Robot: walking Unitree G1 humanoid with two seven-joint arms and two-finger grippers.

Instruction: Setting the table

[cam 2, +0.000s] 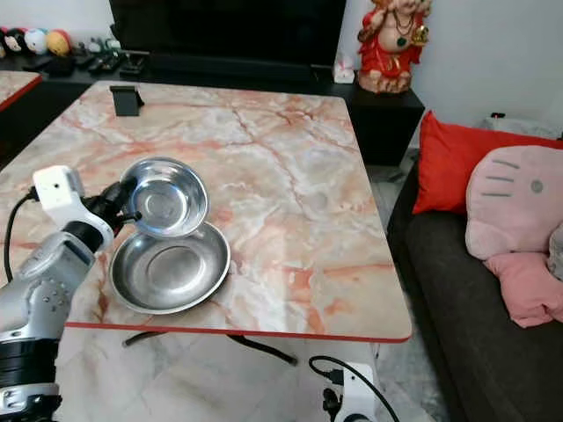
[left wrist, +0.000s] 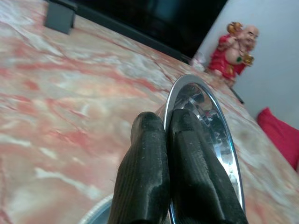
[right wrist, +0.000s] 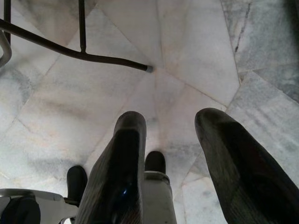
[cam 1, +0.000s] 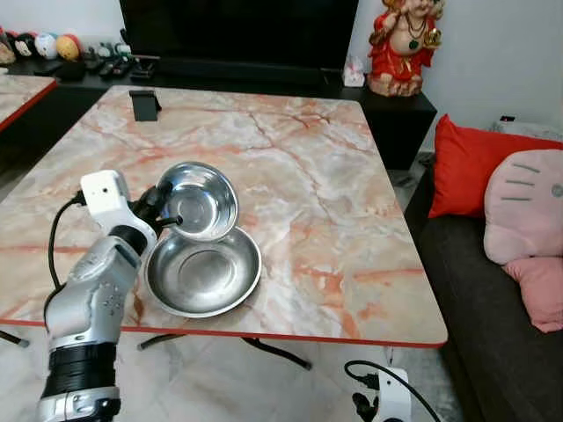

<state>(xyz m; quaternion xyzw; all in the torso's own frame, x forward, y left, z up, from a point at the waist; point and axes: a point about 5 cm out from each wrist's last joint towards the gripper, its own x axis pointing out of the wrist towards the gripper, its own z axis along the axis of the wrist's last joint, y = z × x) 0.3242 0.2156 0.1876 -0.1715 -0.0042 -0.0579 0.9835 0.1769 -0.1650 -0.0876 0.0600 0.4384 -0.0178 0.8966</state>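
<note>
1. Left gripper [cam 1: 167, 214] is pinched tight on the rim of the smaller shiny round steel bowl [cam 1: 201, 200], fingers [left wrist: 154, 172] clamped either side of the thin lip. The bowl is tilted up, its lower edge overlapping the far rim of the bigger shallow steel bowl [cam 1: 204, 272], which sits flat near the table's red front edge.
2. Next up, I'd guess: carry the small bowl clear of the big one, away from that front edge, then level it before letting go. Rim grips on polished steel are slippery, so go slow with no twisting.
3. Set it down gently, since the pink-veined marble tabletop [cam 1: 308, 176] is hard, glossy and smooth, and a dropped bowl will clatter and skate.
4. Right gripper [right wrist: 168, 154] hangs idle below the front edge, fingers spread over grey floor tiles [right wrist: 196, 46].
</note>
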